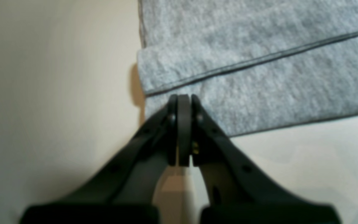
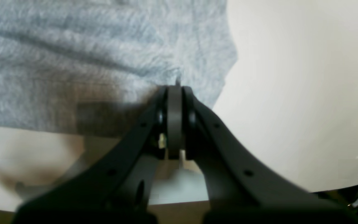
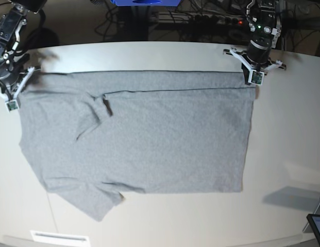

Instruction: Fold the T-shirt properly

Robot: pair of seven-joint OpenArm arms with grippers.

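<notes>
The heather-grey T-shirt [image 3: 149, 139] lies spread plain side up on the pale table [image 3: 288, 144], with one sleeve toward the front left. A strip along its far edge is folded over, and its hem seam shows as a dark line [image 1: 259, 59]. My left gripper [image 1: 183, 98] is shut, its tips on the shirt's far right corner [image 3: 254, 80]. My right gripper [image 2: 174, 88] is shut at the far left corner [image 3: 13, 103], where the cloth [image 2: 73, 46] puckers at its tips. The far edge runs straight between the two grippers.
Cables and a power strip [image 3: 201, 18] lie beyond the table's far edge, beside a blue object [image 3: 144, 2]. A dark device [image 3: 317, 226] sits at the front right corner. A white label [image 3: 59, 237] is stuck on the front edge.
</notes>
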